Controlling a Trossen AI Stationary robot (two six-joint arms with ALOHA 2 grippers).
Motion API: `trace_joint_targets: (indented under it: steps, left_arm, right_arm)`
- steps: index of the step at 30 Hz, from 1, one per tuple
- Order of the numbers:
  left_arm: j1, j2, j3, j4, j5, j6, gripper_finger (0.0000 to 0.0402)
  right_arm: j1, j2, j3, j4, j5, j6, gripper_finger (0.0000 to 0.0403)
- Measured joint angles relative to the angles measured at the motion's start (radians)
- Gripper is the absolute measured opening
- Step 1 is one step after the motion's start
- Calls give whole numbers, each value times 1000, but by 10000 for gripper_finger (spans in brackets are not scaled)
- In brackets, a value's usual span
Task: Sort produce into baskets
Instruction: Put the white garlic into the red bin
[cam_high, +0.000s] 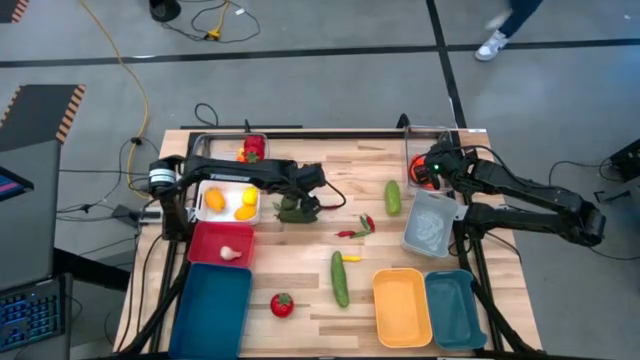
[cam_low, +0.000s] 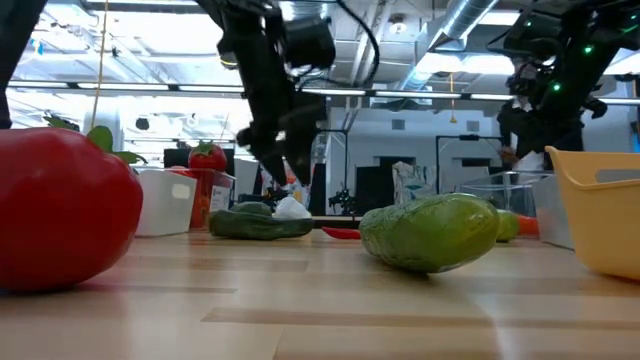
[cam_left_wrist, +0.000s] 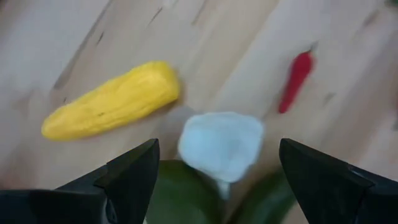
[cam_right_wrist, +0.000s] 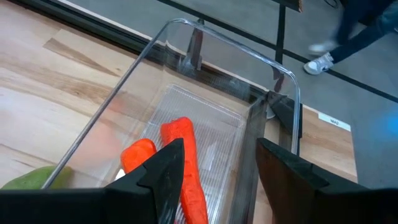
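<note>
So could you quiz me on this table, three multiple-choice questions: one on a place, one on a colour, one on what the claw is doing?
1. Where is the tomato?
A. In the orange-yellow basket
B. On the bare table beside the dark teal basket
C. In a clear basket

2. What colour is the basket with the yellow produce?
A. White
B. Teal
C. Pink-red

3. What is the left claw doing?
A. Shut on a carrot
B. Holding the tomato
C. Open over a white piece

Answers:
1 B: the tomato lies on wood next to the dark teal basket.
2 A: the yellow produce sits in the white basket.
3 C: the left claw is spread over the white piece.
</note>
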Motion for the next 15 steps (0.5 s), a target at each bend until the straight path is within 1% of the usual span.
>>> trace_joint_targets:
  steps: [9,13,15]
  left_arm:
    - [16,97,0,5,45,14,318]
    - [13,113,0,6,43,17,316]
    - [13,113,0,8,43,23,309]
  right_arm:
    - [0,1,0,1,-20,0,225]
    - [0,1,0,1,-20,0,225]
    - [0,1,0,2,-20,0,225]
